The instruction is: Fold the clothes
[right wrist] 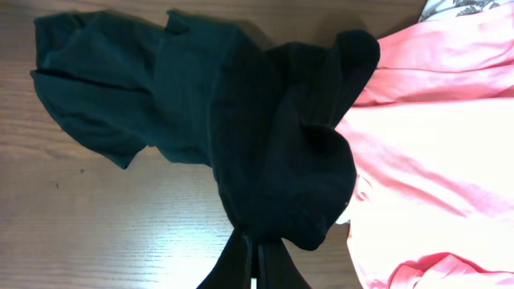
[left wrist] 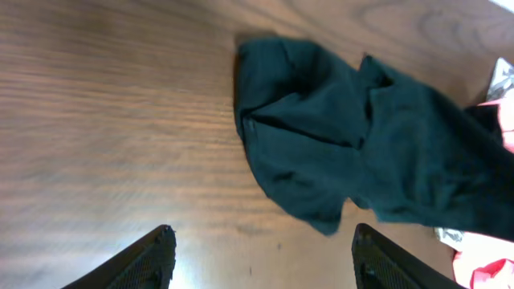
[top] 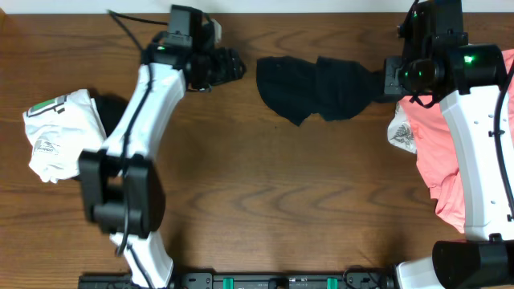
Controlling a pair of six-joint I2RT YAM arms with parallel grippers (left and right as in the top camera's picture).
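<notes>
Both outstretched: left hand apart near black shirt, right hand clamped on its edge.

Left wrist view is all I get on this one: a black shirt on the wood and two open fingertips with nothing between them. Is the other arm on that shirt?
Observer: Yes. In the right wrist view, the right gripper is shut on a bunched fold of the black shirt.
Operator: I see a sliver of pink at my right edge. What is it?
Observer: A large salmon-pink garment, spread over the right side of the table, next to the shirt's held end.
Operator: Anything behind my camera?
Observer: A white garment with green print lies crumpled at the table's left side.
</notes>
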